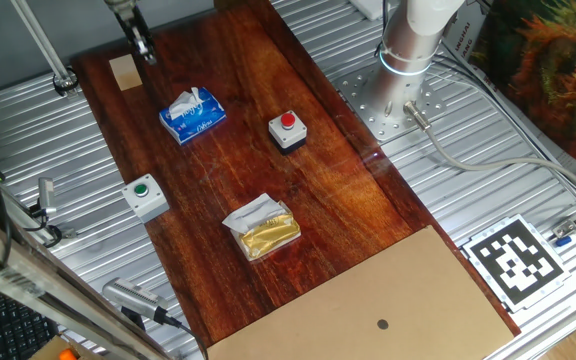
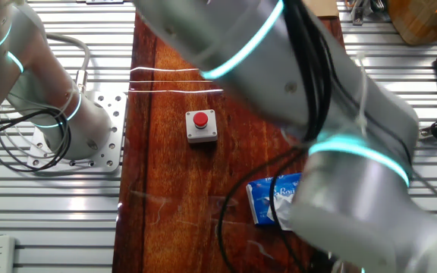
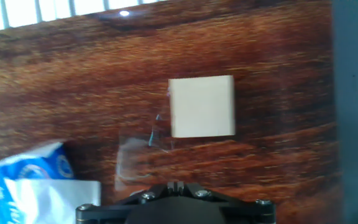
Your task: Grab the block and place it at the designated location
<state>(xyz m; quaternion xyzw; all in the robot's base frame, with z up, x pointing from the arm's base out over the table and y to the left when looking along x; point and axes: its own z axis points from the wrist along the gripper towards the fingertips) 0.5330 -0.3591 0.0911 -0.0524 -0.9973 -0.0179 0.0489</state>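
While my claw (image 1: 144,48) hangs over the far left corner of the dark wooden board (image 1: 268,180), the block (image 1: 124,72) lies flat on that board just left of and below the fingertips, apart from them. Hand view: the block (image 3: 202,106) sits ahead of the fingers, a little right of centre, nothing touching it. I cannot tell how wide the claw stands; it holds nothing that I can see. Moving right along the board: green button box (image 1: 145,196) at the left edge, blue tissue pack near the block, gold-wrapped packet (image 1: 262,228), red button box (image 1: 287,131). The designated location (image 1: 368,310), a tan cardboard sheet with a dark dot, lies at the near right end of the bench (image 1: 468,190), well apart from the block.
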